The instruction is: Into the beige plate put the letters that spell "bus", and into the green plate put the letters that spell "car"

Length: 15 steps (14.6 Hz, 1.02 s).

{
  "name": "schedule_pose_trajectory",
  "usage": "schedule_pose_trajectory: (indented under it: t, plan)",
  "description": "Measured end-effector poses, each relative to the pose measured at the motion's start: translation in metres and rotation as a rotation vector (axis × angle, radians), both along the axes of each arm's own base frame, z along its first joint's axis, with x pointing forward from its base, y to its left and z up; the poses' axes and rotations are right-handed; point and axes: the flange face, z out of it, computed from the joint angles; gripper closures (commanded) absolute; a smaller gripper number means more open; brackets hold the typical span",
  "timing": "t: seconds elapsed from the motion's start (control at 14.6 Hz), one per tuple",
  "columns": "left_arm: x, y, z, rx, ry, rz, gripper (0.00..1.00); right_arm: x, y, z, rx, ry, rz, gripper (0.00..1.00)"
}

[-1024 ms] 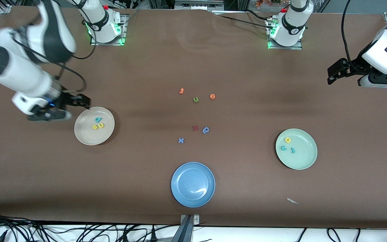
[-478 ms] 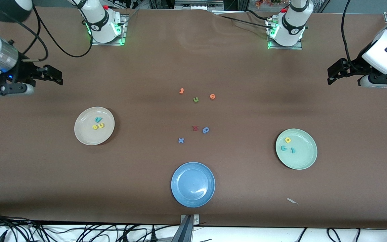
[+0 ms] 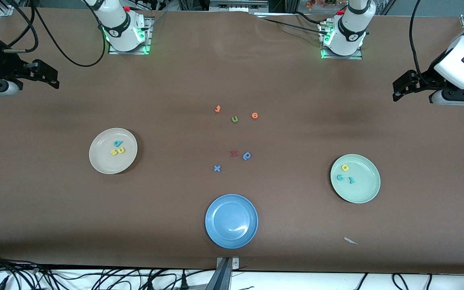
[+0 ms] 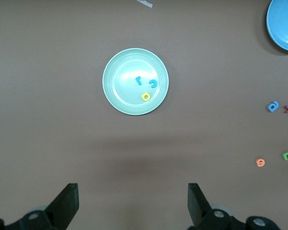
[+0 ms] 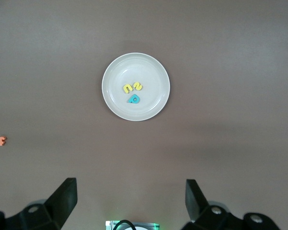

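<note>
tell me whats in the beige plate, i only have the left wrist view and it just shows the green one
Observer: The beige plate holds three letters: a teal b, a yellow s and a yellow u.
Operator: ok and where is the right gripper
Observer: The right gripper is open and empty, up over bare table at the right arm's end, clear of the beige plate.
Operator: any loose letters i cant see from here
Observer: Yes, two outside your view: an orange letter and a blue x, both lying on the table between the plates.
</note>
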Motion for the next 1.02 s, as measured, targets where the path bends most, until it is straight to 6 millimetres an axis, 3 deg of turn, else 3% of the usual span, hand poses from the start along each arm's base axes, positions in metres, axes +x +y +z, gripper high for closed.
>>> schedule_pose_trajectory:
  t: [1.02]
  plan:
    - [0.0002, 0.0022, -0.0001, 0.000, 0.000, 0.004, 0.00, 0.0003, 0.0018, -0.0035, 0.010, 0.015, -0.002, 0.00]
